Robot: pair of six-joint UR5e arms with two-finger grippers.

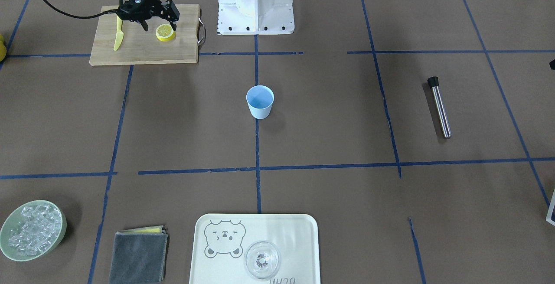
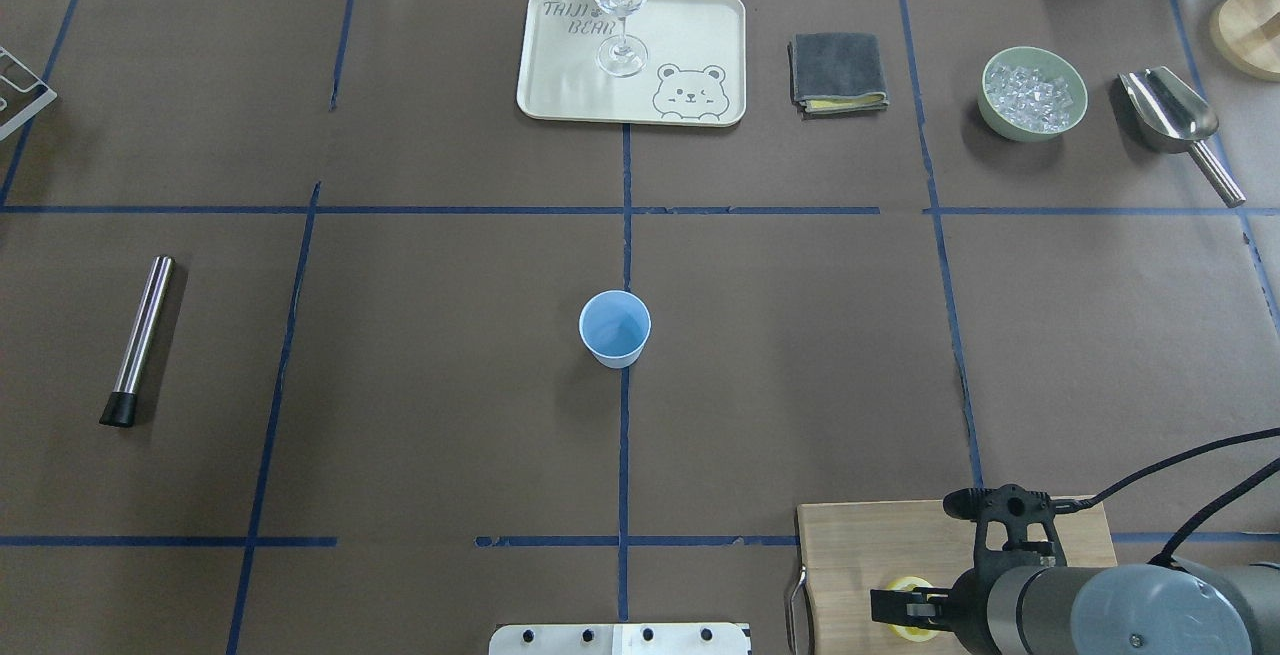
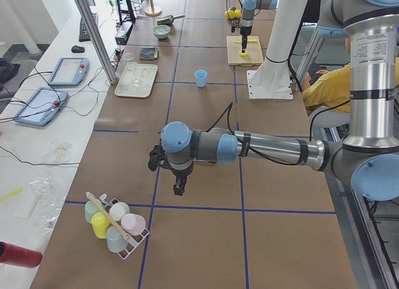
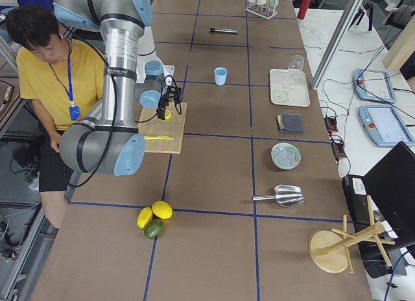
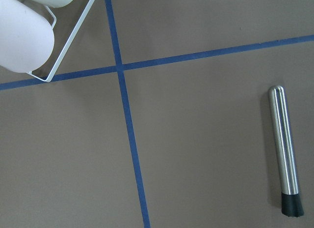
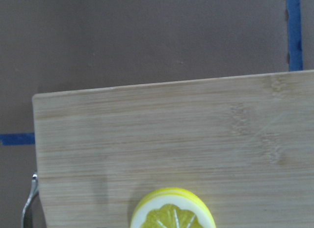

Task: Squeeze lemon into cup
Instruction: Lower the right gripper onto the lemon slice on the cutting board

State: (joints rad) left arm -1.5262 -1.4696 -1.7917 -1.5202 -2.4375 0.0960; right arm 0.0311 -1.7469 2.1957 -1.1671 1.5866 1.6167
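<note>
Right end effector point(image 1: 159, 27) spread apart over lemon point(image 1: 165, 33) on cutting board point(image 1: 143, 49); cup point(image 1: 260, 101) well apart from board. Left end effector point(image 3: 167, 175): spread apart.

Colours on the brown table point(image 1: 329, 115)
Dark blue tape lines point(image 1: 329, 166) cross it; the cup point(image 1: 260, 101) is light blue, the lemon point(image 1: 165, 32) yellow-rinded with paler, white-spoked flesh, the board point(image 1: 147, 52) pale streaked wood, the tray point(image 1: 299, 236) cream with a grey bear point(image 1: 224, 238)
</note>
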